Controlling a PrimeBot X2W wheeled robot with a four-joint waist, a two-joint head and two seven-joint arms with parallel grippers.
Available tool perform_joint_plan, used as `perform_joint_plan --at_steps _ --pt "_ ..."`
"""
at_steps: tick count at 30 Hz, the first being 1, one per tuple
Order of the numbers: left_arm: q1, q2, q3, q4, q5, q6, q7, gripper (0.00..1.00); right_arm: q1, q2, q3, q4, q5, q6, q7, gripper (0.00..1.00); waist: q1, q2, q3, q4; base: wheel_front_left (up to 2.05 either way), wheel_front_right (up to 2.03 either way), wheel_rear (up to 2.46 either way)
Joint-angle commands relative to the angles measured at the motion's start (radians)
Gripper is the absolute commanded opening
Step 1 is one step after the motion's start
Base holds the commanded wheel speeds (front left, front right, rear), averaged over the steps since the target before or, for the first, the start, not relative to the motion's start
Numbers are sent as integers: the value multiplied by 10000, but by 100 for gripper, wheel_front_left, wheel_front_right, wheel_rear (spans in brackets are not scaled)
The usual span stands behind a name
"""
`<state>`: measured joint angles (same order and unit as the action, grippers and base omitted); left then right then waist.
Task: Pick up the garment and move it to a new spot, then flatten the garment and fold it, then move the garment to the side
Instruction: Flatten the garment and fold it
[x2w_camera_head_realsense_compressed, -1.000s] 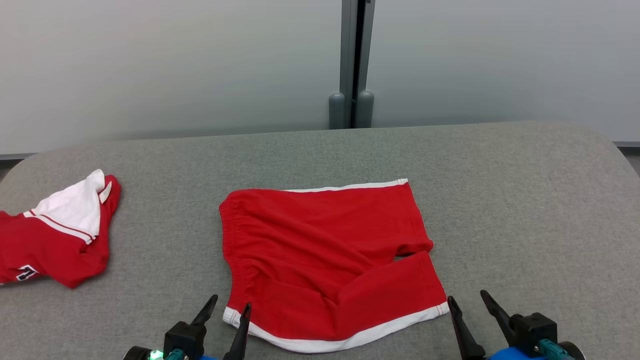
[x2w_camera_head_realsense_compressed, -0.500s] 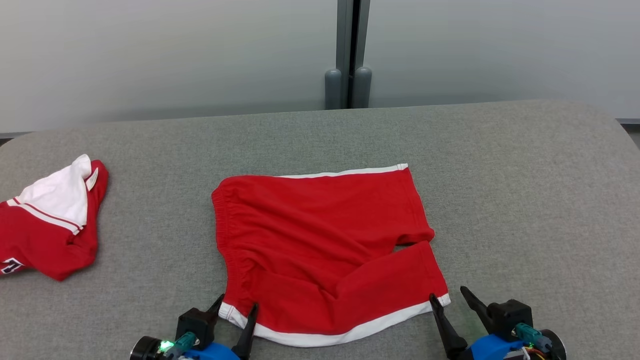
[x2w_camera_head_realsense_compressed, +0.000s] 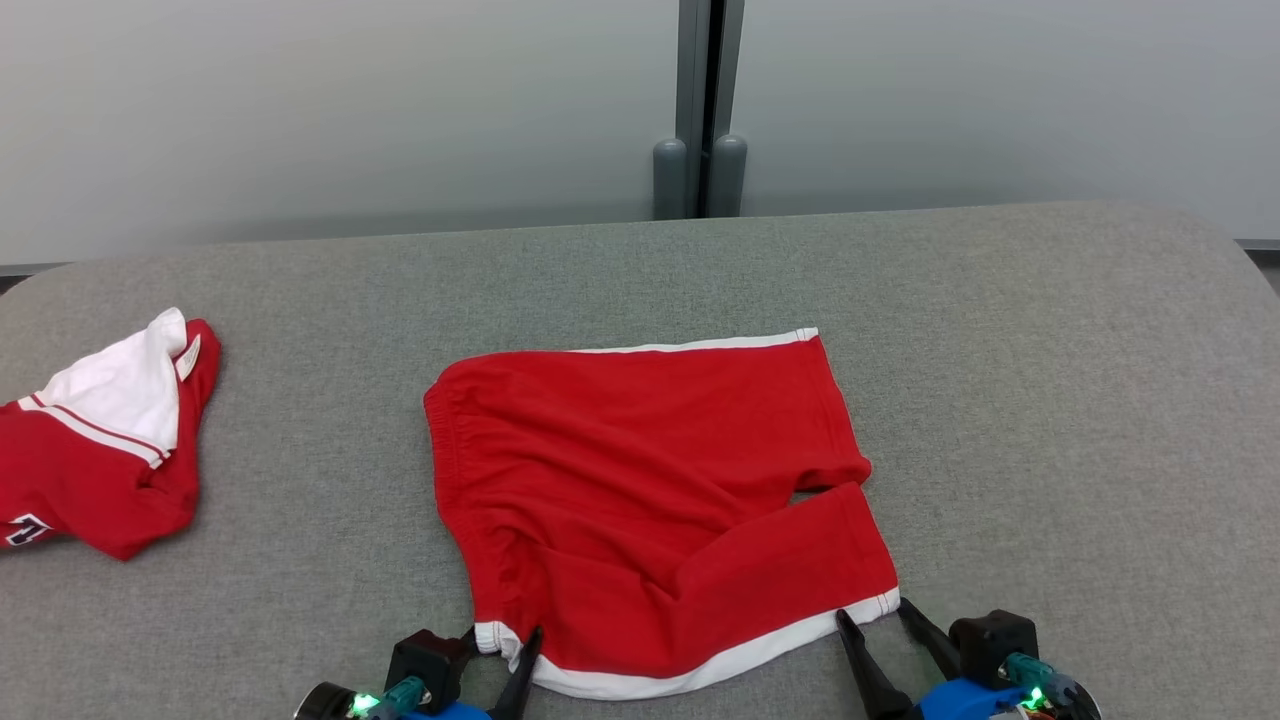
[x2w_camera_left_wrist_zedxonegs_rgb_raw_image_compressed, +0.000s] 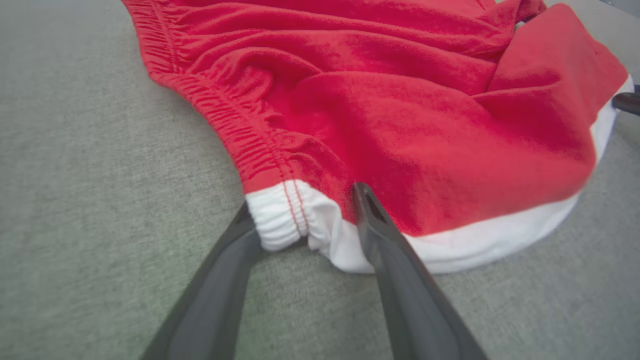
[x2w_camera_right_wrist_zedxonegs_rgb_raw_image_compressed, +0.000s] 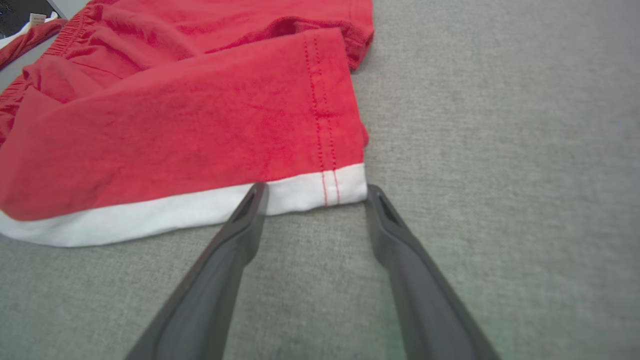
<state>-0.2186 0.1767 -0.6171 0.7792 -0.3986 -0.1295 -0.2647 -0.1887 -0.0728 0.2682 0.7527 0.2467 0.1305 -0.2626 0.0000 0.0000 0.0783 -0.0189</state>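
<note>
The garment (x2w_camera_head_realsense_compressed: 650, 480), red shorts with white trim, lies spread on the grey table (x2w_camera_head_realsense_compressed: 1050, 400). My left gripper (x2w_camera_head_realsense_compressed: 503, 640) is at its near left corner. In the left wrist view, the left gripper (x2w_camera_left_wrist_zedxonegs_rgb_raw_image_compressed: 305, 205) is open and its fingers straddle the bunched white corner of the garment (x2w_camera_left_wrist_zedxonegs_rgb_raw_image_compressed: 400, 125). My right gripper (x2w_camera_head_realsense_compressed: 873, 610) sits at the near right corner. The right wrist view has the right gripper (x2w_camera_right_wrist_zedxonegs_rgb_raw_image_compressed: 316, 194) open, with the white hem corner of the garment (x2w_camera_right_wrist_zedxonegs_rgb_raw_image_compressed: 200, 125) between its fingertips.
A second red and white garment (x2w_camera_head_realsense_compressed: 95, 440) lies crumpled at the table's left edge, and it also appears as the second garment (x2w_camera_right_wrist_zedxonegs_rgb_raw_image_compressed: 25, 37) in the right wrist view. A grey post (x2w_camera_head_realsense_compressed: 700, 180) stands against the wall behind the table.
Both grippers have closed in on the shorts' near corners. The left jaws have narrowed a little around the white corner, which has bunched and shifted right. The head camera also tilted early on.
</note>
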Motion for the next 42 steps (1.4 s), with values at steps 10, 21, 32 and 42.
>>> perform_joint_plan --at_steps 10,21,32,42 --pt "-213 168 -64 -812 -562 -9 2 0 2 -114 -35 -1203 458 3 -34 0 0 0 -35 -14 0 0 0" --pt "-1246 312 740 -2901 -478 -9 3 0 -804 -403 -673 -3356 631 5 -34 0 0 0 270 -44 0 0 0" --pt "-7301 974 -247 -2207 -1199 -9 187 0 -6655 -978 -651 -2077 823 5 -33 0 0 0 2326 -193 0 0 0" --pt "-12570 904 -1222 -863 -2329 -9 297 0 -11695 -1073 -904 -77 1098 3 -33 0 0 0 3787 -554 0 0 0"
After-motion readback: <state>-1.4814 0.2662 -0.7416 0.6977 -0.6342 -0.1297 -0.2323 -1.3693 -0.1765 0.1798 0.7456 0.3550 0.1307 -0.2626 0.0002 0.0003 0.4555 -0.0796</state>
